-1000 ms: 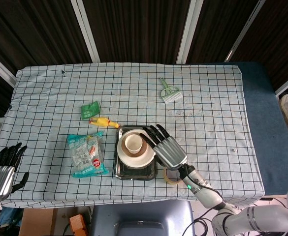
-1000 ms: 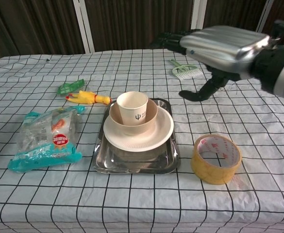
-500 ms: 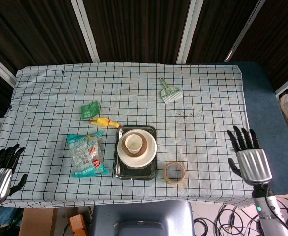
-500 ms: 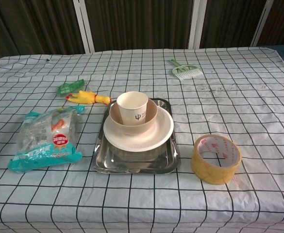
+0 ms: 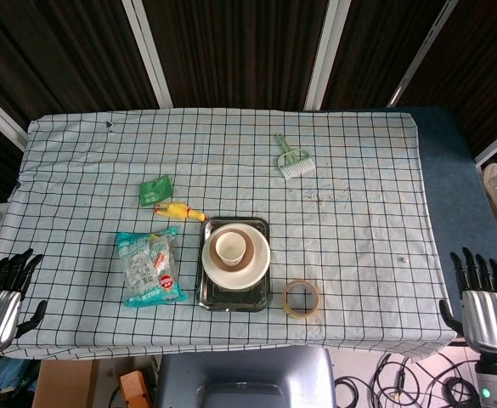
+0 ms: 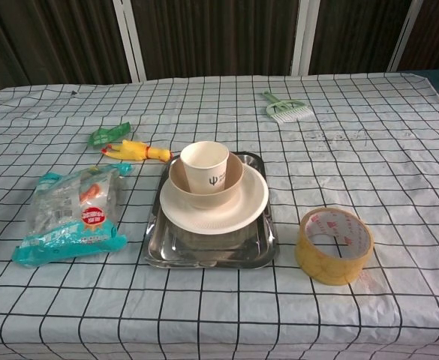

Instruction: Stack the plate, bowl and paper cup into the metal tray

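The metal tray (image 5: 261, 299) (image 6: 204, 253) lies at the front middle of the table. On it sits the white plate (image 5: 259, 263) (image 6: 249, 206), the brown bowl (image 5: 215, 260) (image 6: 230, 180) on the plate, and the paper cup (image 5: 230, 247) (image 6: 205, 166) upright in the bowl. My left hand (image 5: 3, 291) hangs off the table's front left corner with fingers apart, holding nothing. Off the front right corner, my right hand (image 5: 483, 300) is also empty with fingers spread. Neither hand shows in the chest view.
A roll of yellow tape (image 5: 301, 298) (image 6: 335, 245) lies right of the tray. A snack bag (image 5: 150, 267) (image 6: 75, 212) lies left of it. A yellow rubber chicken (image 5: 180, 212) (image 6: 135, 151), a green packet (image 5: 155, 190) (image 6: 109, 135) and a green brush (image 5: 292, 158) (image 6: 286, 107) lie farther back.
My right hand has pulled back from beside the stacked tray, down and right past the table's front right corner. The left hand stayed where it was. The stack has not moved.
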`<state>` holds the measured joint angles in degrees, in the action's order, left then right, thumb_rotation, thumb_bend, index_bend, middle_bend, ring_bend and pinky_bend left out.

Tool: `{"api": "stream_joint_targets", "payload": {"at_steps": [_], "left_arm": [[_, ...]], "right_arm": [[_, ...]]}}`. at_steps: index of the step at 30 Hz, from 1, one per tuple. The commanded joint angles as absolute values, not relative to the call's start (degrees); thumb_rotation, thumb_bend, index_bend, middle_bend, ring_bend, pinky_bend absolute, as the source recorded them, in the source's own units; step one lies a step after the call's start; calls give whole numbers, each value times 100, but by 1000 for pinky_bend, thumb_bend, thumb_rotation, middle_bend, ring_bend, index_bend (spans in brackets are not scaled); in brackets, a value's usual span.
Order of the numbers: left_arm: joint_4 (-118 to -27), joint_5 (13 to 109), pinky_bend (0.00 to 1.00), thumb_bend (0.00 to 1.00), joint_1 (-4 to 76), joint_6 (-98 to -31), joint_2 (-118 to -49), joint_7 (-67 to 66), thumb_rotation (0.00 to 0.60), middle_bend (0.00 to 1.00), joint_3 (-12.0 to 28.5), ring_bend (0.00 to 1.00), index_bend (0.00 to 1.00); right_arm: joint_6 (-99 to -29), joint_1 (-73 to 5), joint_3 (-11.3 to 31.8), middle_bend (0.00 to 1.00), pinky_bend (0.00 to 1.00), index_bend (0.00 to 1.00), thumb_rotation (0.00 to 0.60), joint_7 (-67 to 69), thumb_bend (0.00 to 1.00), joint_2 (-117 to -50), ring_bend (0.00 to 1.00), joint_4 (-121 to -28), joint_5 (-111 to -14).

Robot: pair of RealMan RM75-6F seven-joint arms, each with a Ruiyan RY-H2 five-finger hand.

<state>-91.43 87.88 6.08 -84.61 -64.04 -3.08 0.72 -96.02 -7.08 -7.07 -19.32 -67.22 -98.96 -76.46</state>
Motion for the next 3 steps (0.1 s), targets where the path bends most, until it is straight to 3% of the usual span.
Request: {"api": "stream_joint_targets", "payload": {"at_steps": [1,3], "left_arm": [[-9146,8778,72,407,615,-8439,-6412,-327,600,0,72,1,0],[-9150,8781,72,407,612,-8436,-6419,-342,600,0,67,1,0]], "right_arm": [[-9535,-601,-618,0,0,35,600,-1781,276,-6652,0,-9913,-7737],[-9526,-561,-586,0,0,35,600,-1756,276,-6639,0,-9914,-7783]]}}
